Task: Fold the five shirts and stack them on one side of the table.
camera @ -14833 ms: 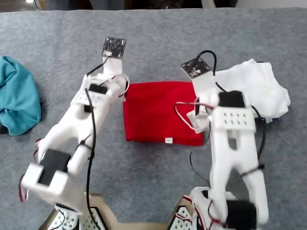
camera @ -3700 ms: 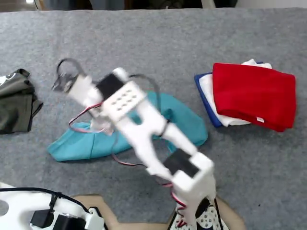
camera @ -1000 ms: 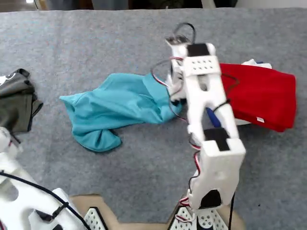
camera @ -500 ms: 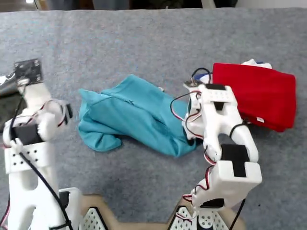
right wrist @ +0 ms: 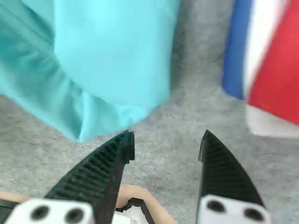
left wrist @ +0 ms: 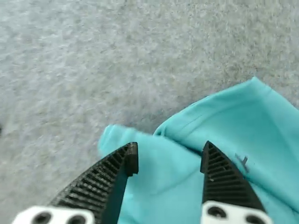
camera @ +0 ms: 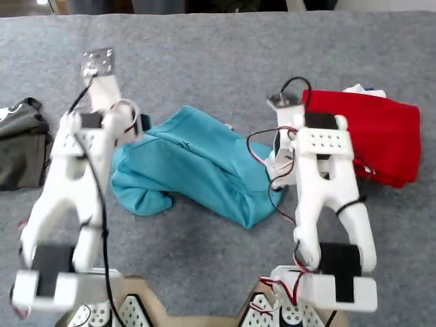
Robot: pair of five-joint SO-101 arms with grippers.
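Grey felt-like table cover (camera: 218,54) runs under everything, and the crumpled teal cotton shirt (camera: 197,170) lies bunched at its middle; I place the rest from that shirt.

On the teal shirt's left side my left arm stretches forward from its base, wrist bent in toward the cloth. The left gripper (left wrist: 170,150) hangs over the shirt's left corner, jaws spread wide with nothing between them. On the shirt's right side the right arm reaches straight out. The right gripper (right wrist: 168,137) sits above bare cover just past the shirt's right edge, jaws equally wide and empty.

Right of the teal shirt sits the stack: a folded red cotton shirt (camera: 361,136) on top, with a folded white shirt (right wrist: 268,125) and a folded blue shirt (right wrist: 236,51) under it. Well to the left of the teal shirt lies a crumpled dark olive-grey shirt (camera: 20,146).

Against half a second ago, the left arm has swung in from the table's left edge to the shirt, and the right arm has straightened. The teal shirt has barely shifted.
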